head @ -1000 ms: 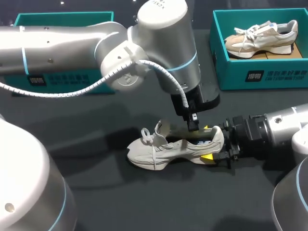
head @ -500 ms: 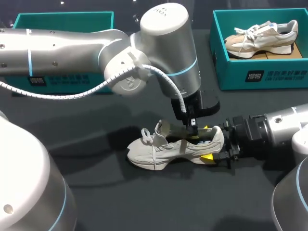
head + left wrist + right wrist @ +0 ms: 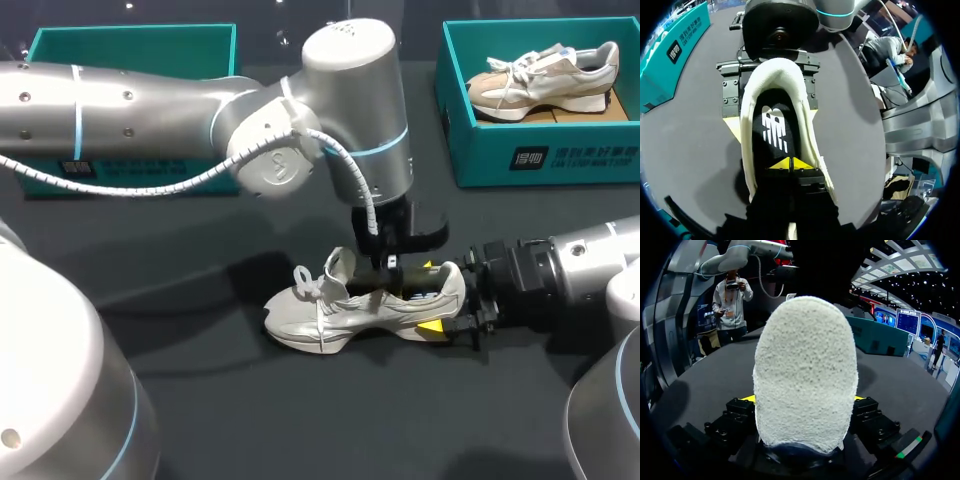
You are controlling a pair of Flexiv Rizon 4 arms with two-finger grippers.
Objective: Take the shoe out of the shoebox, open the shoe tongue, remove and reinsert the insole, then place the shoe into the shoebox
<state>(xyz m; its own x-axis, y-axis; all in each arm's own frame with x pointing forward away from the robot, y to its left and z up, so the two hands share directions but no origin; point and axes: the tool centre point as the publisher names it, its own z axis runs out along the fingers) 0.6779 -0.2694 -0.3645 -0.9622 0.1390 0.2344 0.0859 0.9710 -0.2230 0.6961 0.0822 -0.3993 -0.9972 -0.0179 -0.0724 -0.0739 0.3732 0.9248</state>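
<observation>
The light, floppy beige mesh sneaker (image 3: pixel 360 305) suits a heel hold: the right gripper (image 3: pixel 802 400) clamps its firmer heel, while the left gripper (image 3: pixel 790 164), tips together, moves down toward the bendy black insole (image 3: pixel 775 131).

the left arm (image 3: pixel 300 120) has sunk lower and edged right in the middle of the frame. its end effector (image 3: pixel 386 270), earlier just above the shoe (image 3: pixel 340 310), has come down into the shoe's opening, left of where it hung.

Shoe (image 3: pixel 312 318) and shoeboxes (image 3: pixel 540 152) on dark table (image 3: pixel 250 425)
</observation>
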